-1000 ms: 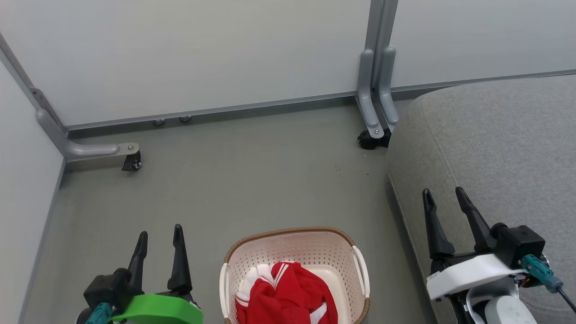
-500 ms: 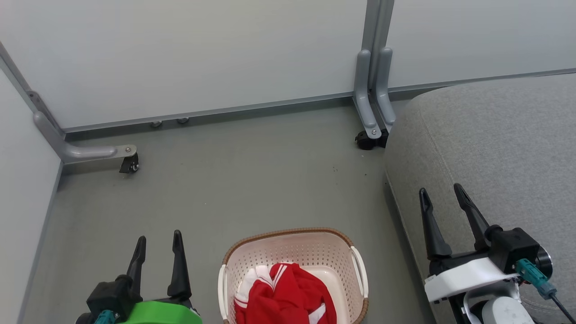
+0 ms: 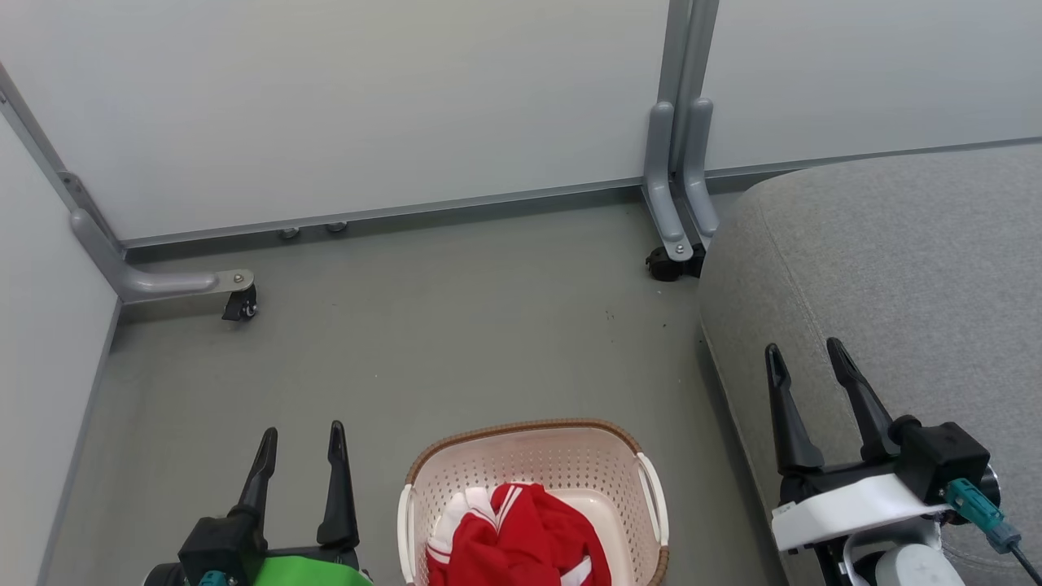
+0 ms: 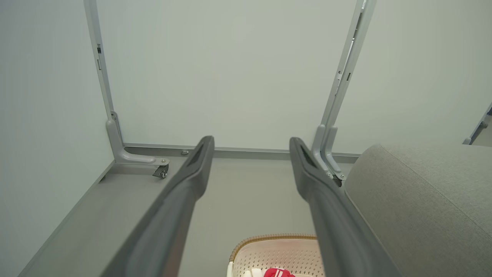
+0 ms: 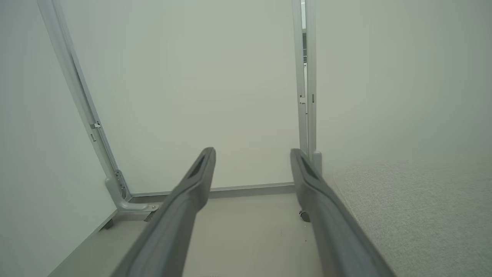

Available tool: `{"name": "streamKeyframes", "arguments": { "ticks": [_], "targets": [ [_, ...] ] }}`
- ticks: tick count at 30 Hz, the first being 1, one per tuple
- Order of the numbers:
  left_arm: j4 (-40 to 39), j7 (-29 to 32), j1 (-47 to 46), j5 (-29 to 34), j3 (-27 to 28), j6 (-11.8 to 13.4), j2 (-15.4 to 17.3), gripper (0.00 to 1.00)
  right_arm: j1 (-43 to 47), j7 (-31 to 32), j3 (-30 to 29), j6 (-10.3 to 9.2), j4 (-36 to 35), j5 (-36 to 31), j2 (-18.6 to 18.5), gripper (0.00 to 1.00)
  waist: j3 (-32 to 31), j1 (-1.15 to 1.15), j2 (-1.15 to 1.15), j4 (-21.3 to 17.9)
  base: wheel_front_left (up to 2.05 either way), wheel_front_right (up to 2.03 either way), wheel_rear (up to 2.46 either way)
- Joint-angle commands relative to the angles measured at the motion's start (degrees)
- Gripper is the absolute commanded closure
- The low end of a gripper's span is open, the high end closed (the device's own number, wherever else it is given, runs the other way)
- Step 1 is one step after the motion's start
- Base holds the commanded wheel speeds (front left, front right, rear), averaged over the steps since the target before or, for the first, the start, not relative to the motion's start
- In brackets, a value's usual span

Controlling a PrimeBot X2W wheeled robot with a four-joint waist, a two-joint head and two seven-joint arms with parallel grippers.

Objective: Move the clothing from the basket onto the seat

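Standing by the robot, I see the basket [image 3: 521, 426] on the grey floor [image 3: 456, 325] directly in front of it, between its two arms. It is cream-white with perforated walls, a brown woven-look rim and a white handle on each side. The clothing [image 3: 521, 541] lies bundled inside the basket: a crumpled red heap with a white panel and thin striped trim showing on its left. It is piled toward the near side, and a patch of the basket's pale bottom is bare at the far right.

The seat [image 3: 895, 260], a big light-grey upholstered cushion with a rounded corner and a stitched seam, stands to the robot's right. Its side is near the basket, with a strip of floor between them.

The left hand [image 3: 303, 430] hangs over the floor just left of the basket, not touching it. Its two dark fingers are spread apart with nothing between them, pointing away from the robot. In the left wrist view the far rim of the basket and a scrap of red peek out between those fingers.

The right hand [image 3: 803, 347] shows against the seat's left edge, well clear of the basket. Its fingers are likewise spread wide and hold nothing.

Beyond all this, pale partition panels [image 3: 366, 106] close off the space. A grey upright post [image 3: 680, 122] joins two of them near the seat's far corner, with a black castor [image 3: 669, 264] at its foot. A second castor [image 3: 240, 307] sits under a bracket at the far left.
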Motion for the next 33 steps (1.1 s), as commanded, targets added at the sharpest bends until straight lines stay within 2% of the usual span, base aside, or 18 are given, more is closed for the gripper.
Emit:
{"name": "streamKeyframes", "arguments": {
  "ticks": [1,5,10,25,33],
  "targets": [
    [-0.34,-0.43,0.62,0.22,0.05,-0.36,0.36,0.0,0.89,-0.43,-0.02,0.0,0.4,0.42,-0.12,0.0,-0.07,0.0,0.0,0.03,0.0,0.0,0.0],
    [-0.12,-0.47,1.0,0.14,0.43,-0.74,0.37,0.0,1.15,-0.54,-0.07,0.0,2.56,6.03,-0.14,0.0,-0.07,0.0,0.0,-0.03,0.0,0.0,0.0],
    [0.28,-0.47,0.92,0.09,0.55,-1.41,0.37,0.0,0.16,-0.54,0.13,0.0,4.12,9.71,-0.12,0.0,0.36,0.0,0.0,-0.13,0.0,0.0,0.0],
    [0.81,-0.47,0.73,0.74,0.18,-1.79,0.37,0.0,-0.07,-0.54,0.83,0.0,4.48,8.68,-0.12,0.0,0.73,0.0,0.0,-0.55,0.0,0.0,0.0],
    [1.84,-0.46,-0.18,3.26,-0.93,-2.07,0.35,0.0,-0.87,-0.54,1.15,0.0,4.52,7.04,-0.12,0.0,2.67,0.0,0.0,-3.04,0.0,0.0,0.0]
  ]
}}
